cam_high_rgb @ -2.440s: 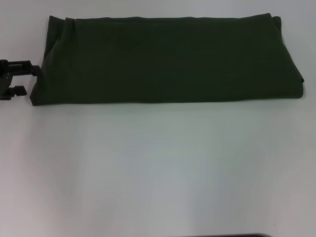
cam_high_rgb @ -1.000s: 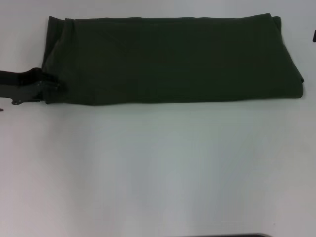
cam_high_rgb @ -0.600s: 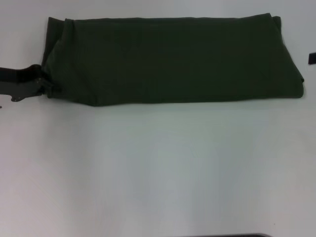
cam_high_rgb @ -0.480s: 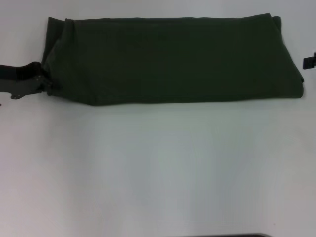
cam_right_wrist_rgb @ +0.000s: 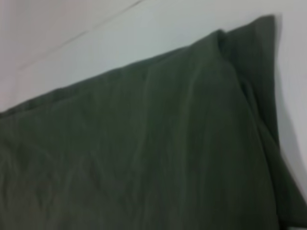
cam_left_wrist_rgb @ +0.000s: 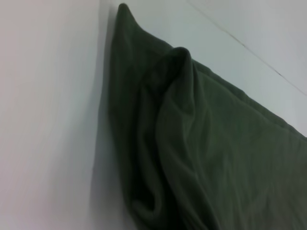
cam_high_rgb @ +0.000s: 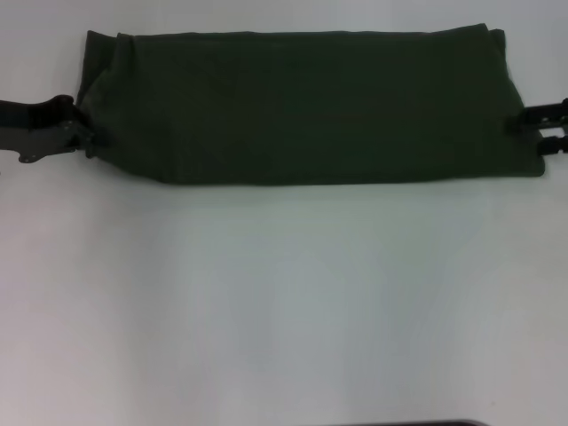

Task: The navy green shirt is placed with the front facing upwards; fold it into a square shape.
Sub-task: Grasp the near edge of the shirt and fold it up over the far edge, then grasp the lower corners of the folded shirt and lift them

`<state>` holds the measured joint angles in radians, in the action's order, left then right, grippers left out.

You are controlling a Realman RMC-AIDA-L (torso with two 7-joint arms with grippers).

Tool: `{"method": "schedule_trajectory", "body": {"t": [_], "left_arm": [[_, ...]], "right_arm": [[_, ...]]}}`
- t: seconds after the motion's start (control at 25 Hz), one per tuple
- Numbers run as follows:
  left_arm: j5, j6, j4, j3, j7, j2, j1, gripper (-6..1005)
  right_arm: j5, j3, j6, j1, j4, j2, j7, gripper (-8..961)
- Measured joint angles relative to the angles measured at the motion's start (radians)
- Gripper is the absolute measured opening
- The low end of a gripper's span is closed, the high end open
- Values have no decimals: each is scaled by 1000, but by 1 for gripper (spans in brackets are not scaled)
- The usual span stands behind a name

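The navy green shirt [cam_high_rgb: 311, 106] lies folded into a long dark olive band across the far part of the white table; no lettering shows. My left gripper [cam_high_rgb: 86, 140] is at the band's left end, shut on the near-left corner, which is drawn up and inward. In the left wrist view the shirt [cam_left_wrist_rgb: 201, 143] bunches into raised folds. My right gripper [cam_high_rgb: 535, 129] is at the band's right end, open, one finger on each side of the cloth's edge. The right wrist view shows the shirt [cam_right_wrist_rgb: 144, 143] lying flat, with layered edges at its far corner.
The white table [cam_high_rgb: 284, 302] stretches bare in front of the shirt down to the near edge. A dark strip shows at the bottom edge of the head view.
My left gripper has closed on the shirt's near-left corner and pulled it up and inward. My right gripper has come in from the right and reached the shirt's right end.
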<state>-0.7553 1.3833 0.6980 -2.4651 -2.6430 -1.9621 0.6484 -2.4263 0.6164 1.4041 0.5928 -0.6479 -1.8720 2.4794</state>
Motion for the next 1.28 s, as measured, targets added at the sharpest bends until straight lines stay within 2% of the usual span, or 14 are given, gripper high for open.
{"method": "schedule_trajectory", "body": {"t": [0.24, 0.52, 0.68, 1.04, 1.28], "left_arm": [[-1, -1, 4, -2, 0, 0, 2, 19], [-1, -7, 4, -2, 0, -2, 4, 19], [-1, -7, 4, -2, -1, -4, 3, 19], [-1, -8, 3, -2, -2, -6, 6, 20], [-1, -12, 1, -2, -2, -6, 6, 20]], "right_arm": [[0, 29, -6, 3, 8, -1, 9, 879], [0, 22, 25, 3, 1, 18, 12, 867], [-2, 27, 18, -4, 1, 18, 12, 860], [-42, 30, -10, 9, 13, -11, 4, 844], [0, 21, 12, 20, 14, -28, -18, 834]]}}
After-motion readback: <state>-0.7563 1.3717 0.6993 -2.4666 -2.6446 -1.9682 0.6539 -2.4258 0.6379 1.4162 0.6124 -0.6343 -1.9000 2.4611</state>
